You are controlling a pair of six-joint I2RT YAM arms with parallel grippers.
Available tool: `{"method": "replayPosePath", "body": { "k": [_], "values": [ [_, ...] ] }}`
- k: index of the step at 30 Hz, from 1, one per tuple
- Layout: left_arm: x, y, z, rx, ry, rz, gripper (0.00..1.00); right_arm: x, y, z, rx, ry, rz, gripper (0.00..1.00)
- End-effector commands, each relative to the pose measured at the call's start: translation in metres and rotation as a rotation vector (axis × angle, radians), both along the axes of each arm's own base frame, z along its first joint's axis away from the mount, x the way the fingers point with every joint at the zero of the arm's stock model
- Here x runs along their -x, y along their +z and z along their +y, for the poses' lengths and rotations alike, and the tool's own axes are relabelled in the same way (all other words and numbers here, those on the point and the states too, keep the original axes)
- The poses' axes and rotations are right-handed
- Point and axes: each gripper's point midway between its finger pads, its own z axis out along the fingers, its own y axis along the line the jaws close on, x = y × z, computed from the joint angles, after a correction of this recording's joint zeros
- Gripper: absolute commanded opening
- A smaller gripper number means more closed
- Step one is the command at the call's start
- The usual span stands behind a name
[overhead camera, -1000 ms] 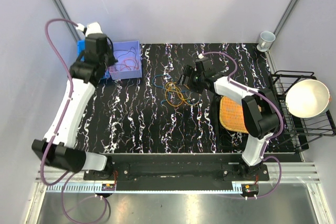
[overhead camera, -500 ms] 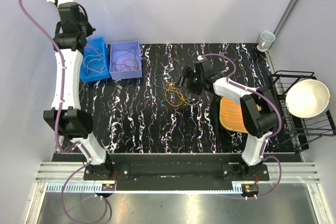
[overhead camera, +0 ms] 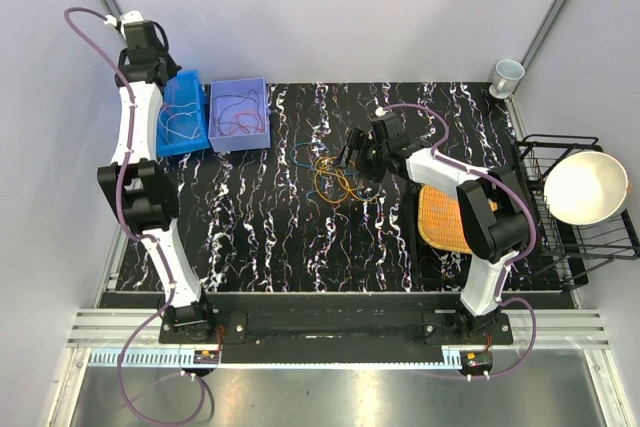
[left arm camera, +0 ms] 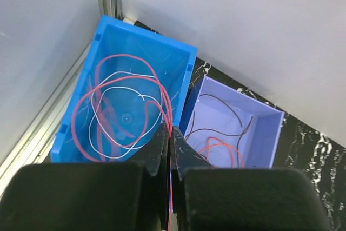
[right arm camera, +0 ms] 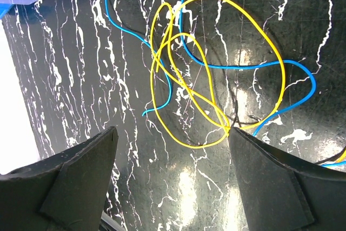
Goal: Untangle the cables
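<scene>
Black marbled table [overhead camera: 280, 237] fills the workspace; left arm [overhead camera: 135, 137] stands raised along the left wall, its wrist over the far-left corner; right arm [overhead camera: 440, 162] reaches in from the right toward the table's centre; a wire rack [overhead camera: 600, 237] sits off the right edge with a pale bowl [overhead camera: 585, 187] resting in it; an orange woven mat [overhead camera: 440, 217] lies on the table under the right arm's forearm; a blue bin [left arm camera: 162, 52] and a lavender bin [left arm camera: 259, 133] sit side by side at the far-left corner, walls touching; a small cup [overhead camera: 508, 74] stands at the far-right corner. Left gripper [left arm camera: 170, 133] hangs above the near rims of the two bins, fingers pressed together; I see a thin red line running down the seam between them, so it is clamped on the red cable [left arm camera: 124, 56], whose loops lie in the blue bin along with a white cable [left arm camera: 124, 75]. The lavender bin holds a dark cable [left arm camera: 213, 97] and a second red loop [left arm camera: 216, 140]. Right gripper [right arm camera: 173, 133] has its fingers spread wide, holding nothing, poised at the right edge of the tangle of cables [overhead camera: 333, 177] mid-table; in its wrist view the yellow cable [right arm camera: 224, 125] lies in overlapping loops on the table with the blue cable [right arm camera: 238, 67] crossing through them; I cannot tell whether the fingertips touch the table.
</scene>
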Motion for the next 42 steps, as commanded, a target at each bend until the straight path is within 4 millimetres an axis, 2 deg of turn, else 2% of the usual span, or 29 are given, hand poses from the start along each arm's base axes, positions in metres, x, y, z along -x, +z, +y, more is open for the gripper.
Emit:
{"method": "replayPosePath", "body": {
  "k": [1,8,11,12,16,17,24,27,30,31,33,34,35,36,37,38,39,40,41,42],
  "values": [
    [-0.017,0.007,0.010,-0.025,-0.007,-0.077,0.00,-0.006,0.004,0.004,-0.033,0.004,-0.015,0.89],
    [-0.018,-0.024,0.025,-0.023,0.017,-0.035,0.00,-0.006,-0.002,0.005,-0.031,0.008,-0.002,0.89],
    [-0.019,-0.023,0.024,-0.027,-0.001,-0.047,0.00,-0.007,-0.005,0.006,-0.030,0.007,0.003,0.89],
    [-0.021,-0.024,0.020,-0.022,-0.029,-0.049,0.04,-0.007,-0.005,0.006,-0.032,0.007,0.004,0.89],
    [-0.024,-0.023,0.010,-0.003,-0.101,-0.045,0.94,-0.007,-0.009,0.007,-0.032,0.013,0.012,0.89],
    [-0.023,-0.024,0.009,0.002,-0.099,-0.043,0.99,-0.007,-0.008,0.007,-0.033,0.013,0.013,0.89],
    [-0.019,0.003,0.002,0.020,-0.096,-0.083,0.99,-0.008,-0.007,0.007,-0.032,0.014,0.009,0.89],
    [-0.013,0.017,-0.009,0.006,-0.103,-0.092,0.99,-0.007,-0.007,0.006,-0.031,0.014,0.006,0.89],
    [-0.003,0.026,-0.028,0.002,-0.104,-0.085,0.99,-0.007,-0.006,0.007,-0.035,0.015,-0.005,0.89],
    [-0.001,0.020,-0.041,0.014,-0.116,-0.073,0.99,-0.008,-0.007,0.007,-0.034,0.016,-0.011,0.89],
    [0.008,0.029,-0.054,0.020,-0.115,-0.085,0.99,-0.009,-0.008,0.006,-0.031,0.014,-0.014,0.88],
    [0.011,0.017,-0.069,0.037,-0.130,-0.061,0.99,-0.008,-0.009,0.007,-0.029,0.018,-0.013,0.89],
    [0.019,0.024,-0.077,0.038,-0.134,-0.076,0.99,-0.009,-0.009,0.006,-0.028,0.016,-0.013,0.89],
    [0.022,0.021,-0.093,0.044,-0.159,-0.074,0.98,-0.010,-0.009,0.004,-0.025,0.011,-0.019,0.89],
    [0.026,0.003,-0.101,0.051,-0.167,-0.047,0.97,-0.010,-0.008,0.004,-0.023,0.010,-0.024,0.89],
    [0.034,0.009,-0.102,0.051,-0.163,-0.065,0.97,-0.009,-0.008,0.004,-0.020,0.011,-0.026,0.89],
    [0.037,0.004,-0.119,0.052,-0.192,-0.060,0.97,-0.009,-0.008,0.002,-0.016,0.005,-0.028,0.89],
    [0.043,-0.011,-0.135,0.059,-0.219,-0.033,0.96,-0.010,-0.004,0.001,-0.020,0.003,-0.040,0.89],
    [0.048,-0.009,-0.145,0.063,-0.240,-0.037,0.96,-0.010,-0.003,0.001,-0.021,0.000,-0.044,0.89],
    [0.054,-0.015,-0.164,0.065,-0.275,-0.022,0.96,-0.011,0.001,-0.001,-0.023,-0.006,-0.058,0.89]
  ]
}}
